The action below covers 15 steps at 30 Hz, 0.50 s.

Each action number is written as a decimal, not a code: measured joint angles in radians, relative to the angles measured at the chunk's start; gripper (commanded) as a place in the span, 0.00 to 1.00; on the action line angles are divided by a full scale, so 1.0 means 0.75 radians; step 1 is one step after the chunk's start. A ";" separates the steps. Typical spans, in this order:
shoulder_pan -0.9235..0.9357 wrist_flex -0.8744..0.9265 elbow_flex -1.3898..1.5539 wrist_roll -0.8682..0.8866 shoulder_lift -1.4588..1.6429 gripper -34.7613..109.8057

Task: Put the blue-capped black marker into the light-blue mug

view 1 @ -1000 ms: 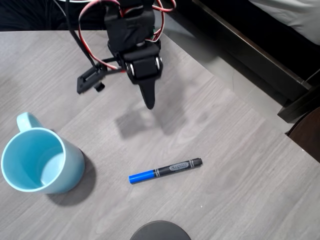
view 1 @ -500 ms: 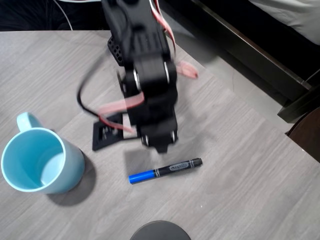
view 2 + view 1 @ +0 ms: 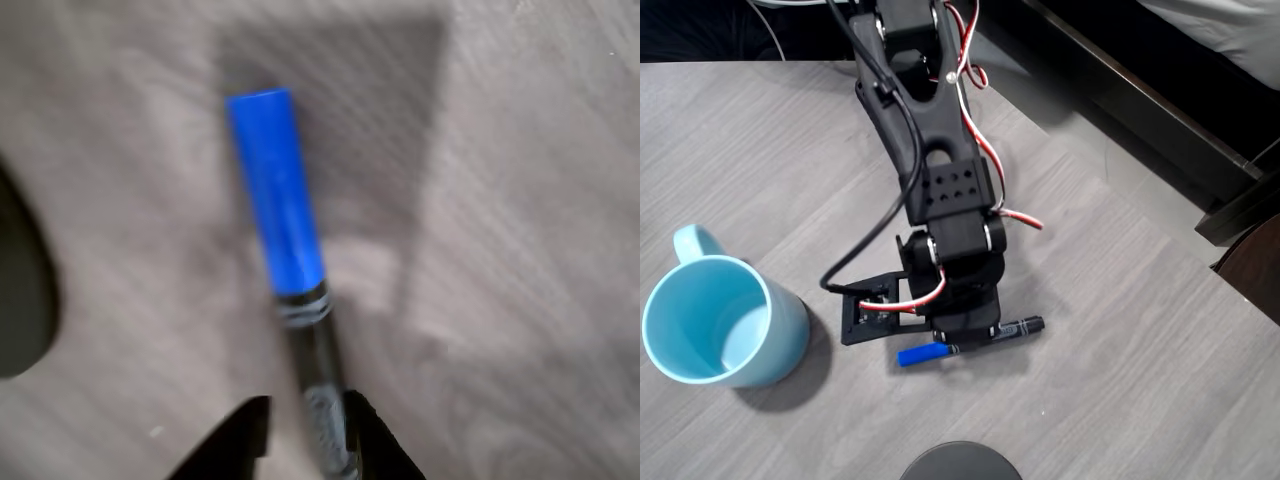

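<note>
Grey woodgrain table | end effector open, straddling slim marker | glossy round mug apart

Arm: black, reaches from the top edge of the overhead view down toward the table's near side, red and white wires along its links | Wrist: pitched downward | Gripper: low over the table; wrist view shows its two dark fingertips slightly parted, jaws open, straddling a slim barrel.
</note>
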 measured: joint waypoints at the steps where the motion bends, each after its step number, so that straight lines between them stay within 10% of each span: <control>1: 0.000 0.000 -0.002 0.000 -0.016 0.37; 15: 0.020 -0.078 -0.010 -0.012 -0.147 0.36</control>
